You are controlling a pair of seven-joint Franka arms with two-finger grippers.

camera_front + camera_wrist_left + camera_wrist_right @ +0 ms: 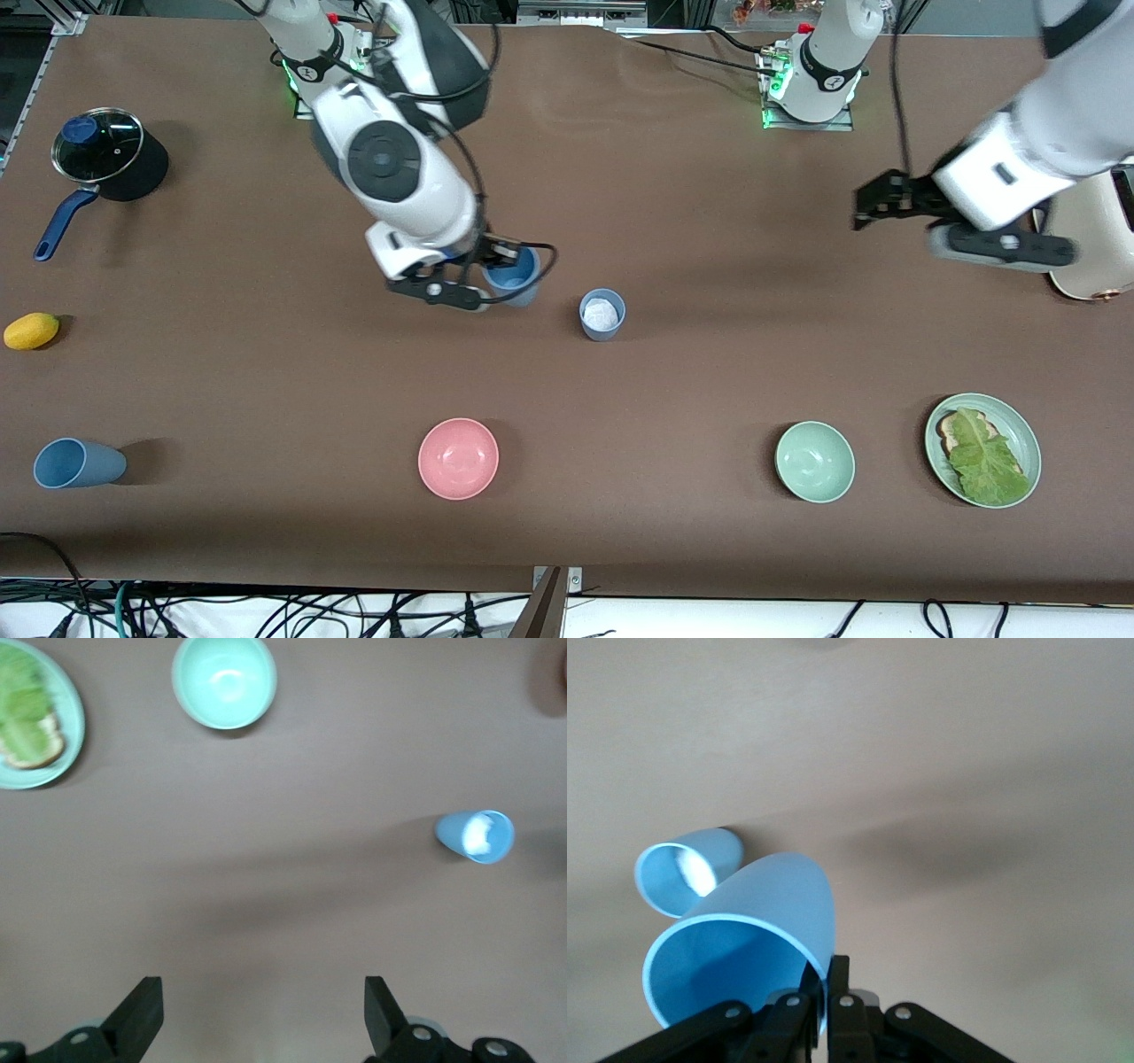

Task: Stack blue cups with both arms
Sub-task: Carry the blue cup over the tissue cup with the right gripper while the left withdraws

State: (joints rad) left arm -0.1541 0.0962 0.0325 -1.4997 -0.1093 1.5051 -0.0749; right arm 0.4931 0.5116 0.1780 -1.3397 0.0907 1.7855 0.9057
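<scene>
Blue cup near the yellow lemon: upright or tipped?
Upright: the blue plastic cup stands on its base, with its mouth up.

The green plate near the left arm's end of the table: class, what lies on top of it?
On the green plate lies a lettuce leaf over a slice of toast. Only the toast's edge shows; the rest is covered by the leaf.

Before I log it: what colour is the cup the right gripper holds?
Bright blue cup, pinched at its rim by the right gripper; right wrist view shows it best.
</scene>
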